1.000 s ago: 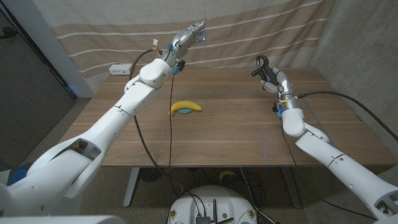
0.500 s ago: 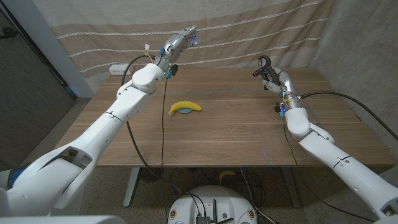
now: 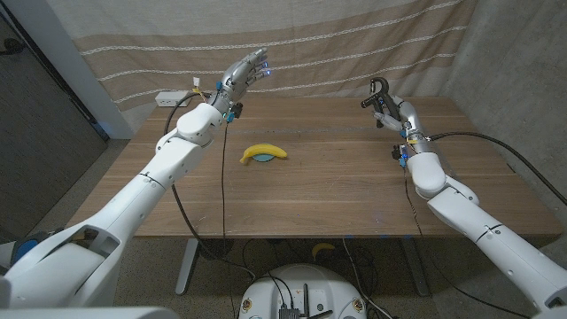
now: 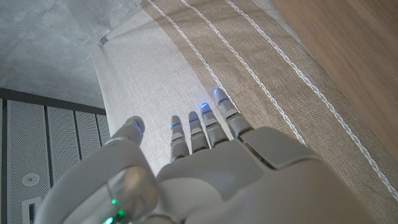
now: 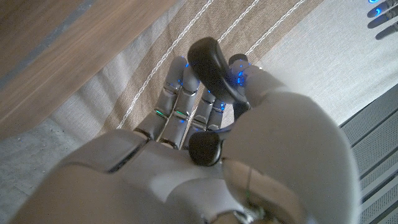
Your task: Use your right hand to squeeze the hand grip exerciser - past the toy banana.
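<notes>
right hand (image 3: 387, 108) had the hand grip exerciser (image 3: 376, 90) wrapped up, raised off the table | toy banana (image 3: 264, 154) well off to its side | left hand (image 3: 243, 73) spread, holding nothing | squeeze looked underway, next: close the fingers harder

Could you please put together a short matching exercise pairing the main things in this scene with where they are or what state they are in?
Things:
1. toy banana
2. hand grip exerciser
3. left hand
4. white power strip

States:
A. held up over the table in the right hand
B. raised, fingers apart, holding nothing
C. lying on the table's far left edge
D. lying on the table

Pairs: 1-D, 2-A, 3-B, 4-C
</notes>
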Controlling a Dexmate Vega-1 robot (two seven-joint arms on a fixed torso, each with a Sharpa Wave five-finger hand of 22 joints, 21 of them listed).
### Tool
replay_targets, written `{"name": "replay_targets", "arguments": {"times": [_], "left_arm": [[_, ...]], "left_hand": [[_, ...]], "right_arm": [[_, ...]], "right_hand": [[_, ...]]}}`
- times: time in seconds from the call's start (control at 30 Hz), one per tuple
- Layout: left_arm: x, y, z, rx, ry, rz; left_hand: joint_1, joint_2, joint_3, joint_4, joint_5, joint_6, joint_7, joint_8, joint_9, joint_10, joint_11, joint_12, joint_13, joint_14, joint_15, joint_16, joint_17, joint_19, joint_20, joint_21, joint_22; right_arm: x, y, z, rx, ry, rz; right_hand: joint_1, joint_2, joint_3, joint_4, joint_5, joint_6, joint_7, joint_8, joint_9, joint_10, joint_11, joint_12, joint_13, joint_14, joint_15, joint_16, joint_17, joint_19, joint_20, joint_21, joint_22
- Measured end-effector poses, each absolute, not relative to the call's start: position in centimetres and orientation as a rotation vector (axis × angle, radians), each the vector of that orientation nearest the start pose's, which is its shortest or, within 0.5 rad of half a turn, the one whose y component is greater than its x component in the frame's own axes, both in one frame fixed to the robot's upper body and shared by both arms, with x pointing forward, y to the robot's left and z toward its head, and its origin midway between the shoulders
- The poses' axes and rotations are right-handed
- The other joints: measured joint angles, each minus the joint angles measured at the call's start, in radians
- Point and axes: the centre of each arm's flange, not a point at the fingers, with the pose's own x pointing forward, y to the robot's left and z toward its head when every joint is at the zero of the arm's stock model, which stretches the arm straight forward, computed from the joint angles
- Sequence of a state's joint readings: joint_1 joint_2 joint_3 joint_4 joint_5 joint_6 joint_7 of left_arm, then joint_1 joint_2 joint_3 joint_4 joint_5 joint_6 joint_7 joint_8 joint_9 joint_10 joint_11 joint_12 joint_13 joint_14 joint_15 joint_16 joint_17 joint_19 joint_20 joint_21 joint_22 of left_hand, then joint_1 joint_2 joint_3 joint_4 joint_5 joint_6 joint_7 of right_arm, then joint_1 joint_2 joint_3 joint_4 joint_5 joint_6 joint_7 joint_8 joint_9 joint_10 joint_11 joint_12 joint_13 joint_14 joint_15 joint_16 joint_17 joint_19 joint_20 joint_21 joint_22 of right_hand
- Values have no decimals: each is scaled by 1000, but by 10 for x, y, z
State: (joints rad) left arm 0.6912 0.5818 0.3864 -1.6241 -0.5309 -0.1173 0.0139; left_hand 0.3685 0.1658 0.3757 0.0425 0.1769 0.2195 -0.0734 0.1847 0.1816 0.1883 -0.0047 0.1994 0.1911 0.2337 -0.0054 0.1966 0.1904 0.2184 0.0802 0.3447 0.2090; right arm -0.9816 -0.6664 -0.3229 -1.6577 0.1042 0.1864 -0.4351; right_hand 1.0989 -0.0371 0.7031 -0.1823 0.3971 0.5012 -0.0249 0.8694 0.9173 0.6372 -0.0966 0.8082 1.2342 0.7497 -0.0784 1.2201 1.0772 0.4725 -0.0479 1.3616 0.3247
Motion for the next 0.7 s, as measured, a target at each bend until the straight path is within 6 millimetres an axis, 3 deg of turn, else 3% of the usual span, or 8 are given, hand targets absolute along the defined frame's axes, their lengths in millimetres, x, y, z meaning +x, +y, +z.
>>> {"name": "replay_targets", "arguments": {"times": [0.2,0.7], "left_arm": [[593,241,120,133,-814,-317],[605,265,91,81,-773,-332]], "left_hand": [[-2,2,0,0,0,-4,4,0,0,-9,-2,0,0,0,0,-7,0,0,0,0,0],[-8,0,7,1,0,-9,-2,0,0,-16,5,-4,0,-11,0,-7,0,-6,6,0,0]], "right_arm": [[576,-298,19,-410,-820,-159],[574,-294,23,-331,-775,-110]], "right_hand": [[-3,3,0,0,9,-2,2,0,135,-3,4,12,0,-2,-2,26,0,-5,5,1,-5],[-3,3,4,-4,29,-3,3,7,135,-14,4,45,0,-12,2,42,0,-23,1,14,-9]]}}
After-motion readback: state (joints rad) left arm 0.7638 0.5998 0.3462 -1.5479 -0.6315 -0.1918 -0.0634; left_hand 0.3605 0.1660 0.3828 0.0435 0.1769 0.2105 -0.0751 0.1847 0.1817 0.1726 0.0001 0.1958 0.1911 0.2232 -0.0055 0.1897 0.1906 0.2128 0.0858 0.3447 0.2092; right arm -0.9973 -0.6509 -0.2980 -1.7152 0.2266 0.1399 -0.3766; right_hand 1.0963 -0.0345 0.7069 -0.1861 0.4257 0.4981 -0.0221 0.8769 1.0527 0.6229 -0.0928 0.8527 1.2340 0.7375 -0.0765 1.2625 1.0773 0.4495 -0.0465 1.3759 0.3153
